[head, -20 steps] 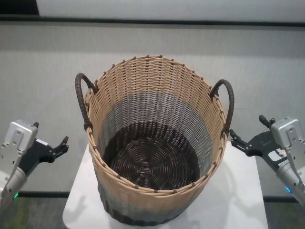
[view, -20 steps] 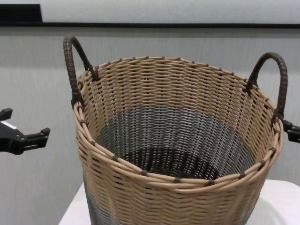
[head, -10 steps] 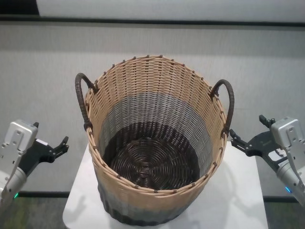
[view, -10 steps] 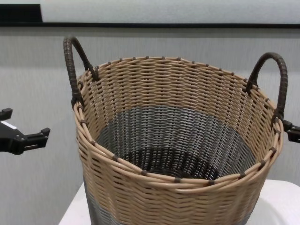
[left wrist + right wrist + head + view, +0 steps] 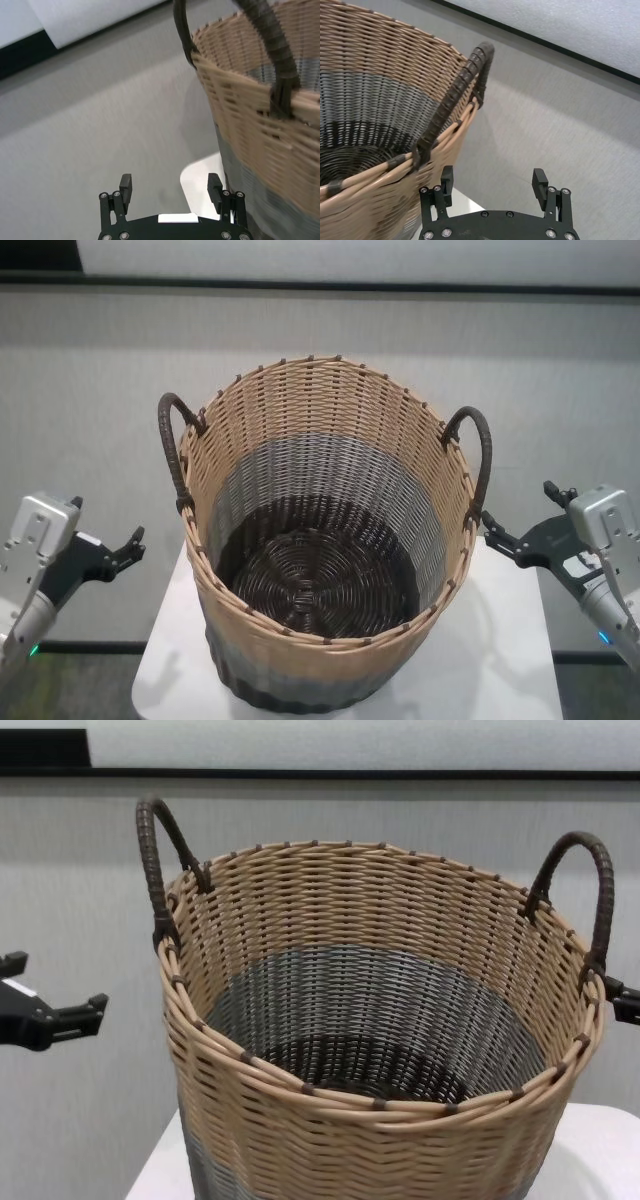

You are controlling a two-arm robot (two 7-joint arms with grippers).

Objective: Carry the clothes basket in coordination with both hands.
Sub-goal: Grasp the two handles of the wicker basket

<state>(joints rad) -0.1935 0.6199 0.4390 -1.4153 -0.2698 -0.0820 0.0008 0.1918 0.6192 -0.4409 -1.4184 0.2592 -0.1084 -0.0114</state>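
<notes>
The clothes basket [image 5: 300, 410] stands upright and empty on a small white table [image 5: 500, 660]. It has a tan top, a grey middle, a dark base and two dark loop handles. My left gripper [image 5: 105, 520] hovers open off the table's left side, a short way from the left handle [image 5: 170, 440], touching nothing. In the left wrist view its fingers [image 5: 125, 182] point past the basket wall [image 5: 250, 130]. My right gripper [image 5: 516, 503] is open beside the right handle [image 5: 483, 455], one fingertip close to the wall below it. The right wrist view shows that handle [image 5: 455, 95] ahead of the open gripper [image 5: 493, 174].
The table is barely wider than the basket, and its edges fall away to a grey floor on both sides. A grey wall with a dark stripe [image 5: 400, 282] stands behind. Both arms hang in free air beside the table.
</notes>
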